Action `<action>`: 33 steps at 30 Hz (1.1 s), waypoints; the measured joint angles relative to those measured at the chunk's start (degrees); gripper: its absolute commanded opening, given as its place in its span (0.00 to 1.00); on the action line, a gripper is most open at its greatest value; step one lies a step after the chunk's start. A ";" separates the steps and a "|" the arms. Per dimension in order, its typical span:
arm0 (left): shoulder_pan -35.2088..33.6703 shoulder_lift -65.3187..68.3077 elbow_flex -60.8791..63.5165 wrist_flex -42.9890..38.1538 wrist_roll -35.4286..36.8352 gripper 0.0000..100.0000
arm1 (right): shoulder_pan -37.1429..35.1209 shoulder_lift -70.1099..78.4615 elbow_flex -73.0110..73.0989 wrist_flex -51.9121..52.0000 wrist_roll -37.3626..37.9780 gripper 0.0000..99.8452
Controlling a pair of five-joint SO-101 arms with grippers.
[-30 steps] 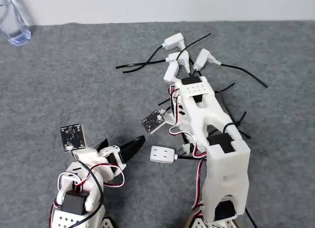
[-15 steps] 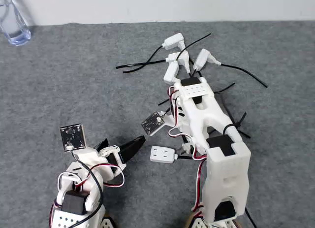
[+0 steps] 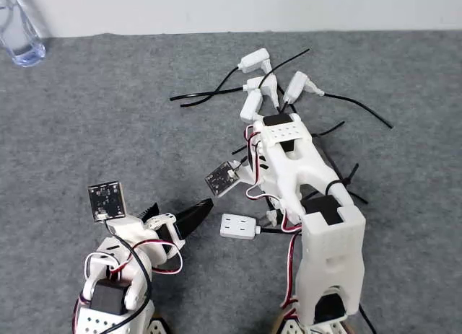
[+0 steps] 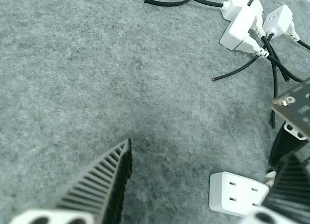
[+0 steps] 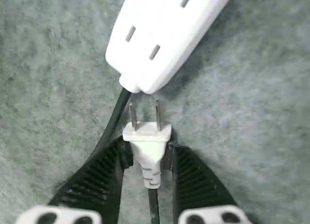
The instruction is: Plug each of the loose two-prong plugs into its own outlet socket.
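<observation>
My right hand (image 5: pixel 147 158) is clamped on a two-prong plug (image 5: pixel 147 139), one finger on each side of its white body, with the prongs pointing away from the wrist. The prong tips sit just short of the cord end of a white outlet block (image 5: pixel 164 30) lying on the grey worktop (image 3: pixel 108 117). That block's black cord (image 5: pixel 112 122) runs past the plug on one side.

The slots are on the block's broad face, which looks up at my wrist camera, while the prongs aim at its end. So I judge the step in hand is alignment, not pushing. I should lift a little, carry the plug over the nearest slot pair, and tip the wrist until the prongs stand square to that face. The slot pair lies skewed to my prongs, so I would roll to match before lowering. I expect the light block to skid on the felt, so I would press slowly and straight down.

My left hand (image 4: pixel 208 154) is spread wide and holds nothing, low near the same outlet block (image 4: pixel 237 192). It could brace a block if needed.
</observation>
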 measured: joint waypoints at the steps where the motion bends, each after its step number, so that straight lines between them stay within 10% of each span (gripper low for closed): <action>1: 0.00 0.00 0.00 0.00 0.00 0.43 | 0.00 -0.35 0.26 0.00 -0.26 0.01; 22: 0.00 0.00 0.00 0.00 0.00 0.43 | -18.64 -24.53 1.32 10.37 -46.15 0.01; 33: 0.00 0.00 0.00 0.00 0.00 0.43 | -22.59 -26.46 -2.20 11.16 -52.84 0.01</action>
